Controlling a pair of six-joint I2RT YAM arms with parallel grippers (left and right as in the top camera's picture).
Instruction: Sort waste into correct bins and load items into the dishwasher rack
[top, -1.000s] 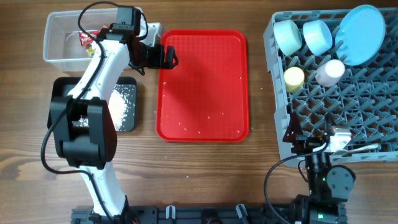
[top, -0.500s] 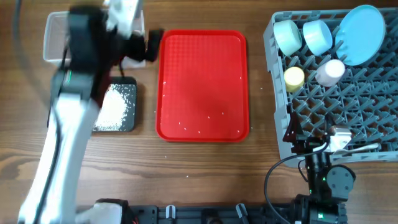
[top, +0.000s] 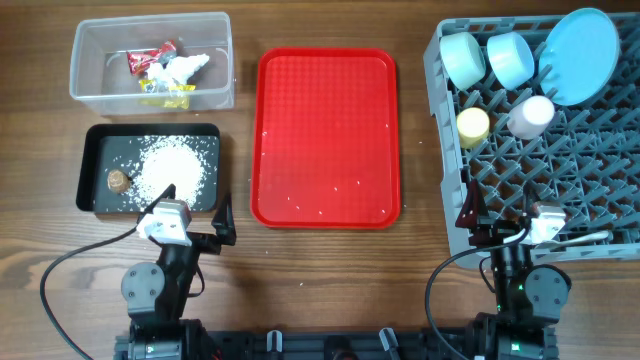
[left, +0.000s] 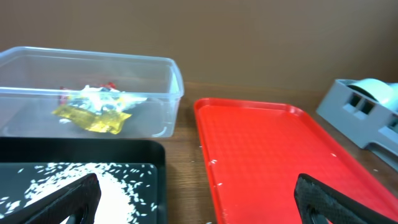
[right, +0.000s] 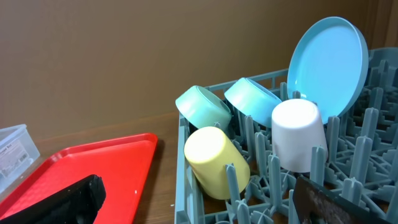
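Both grippers stand wide open, holding nothing. Just ahead of the left gripper (left: 196, 202) lies the black tray (top: 98, 150) with rice (top: 175, 165) and a brown bit (top: 117, 180). Beyond it, the clear tub (top: 100, 60) holds tissue (top: 185, 68) and wrappers (top: 165, 92). Ahead of the right gripper (right: 199, 205), the rack (top: 560, 170) carries two bowls (top: 463, 58), a plate (top: 580, 55), a yellow cup (top: 473, 124) and a pale cup (top: 530, 115).

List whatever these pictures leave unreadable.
- Overhead: wrappers in the clear tub, print too small.
- Left wrist: black tray cut off by the left and bottom edges; brown bit outside the frame.
- Right wrist: lower rim of the plate, behind the pale cup.
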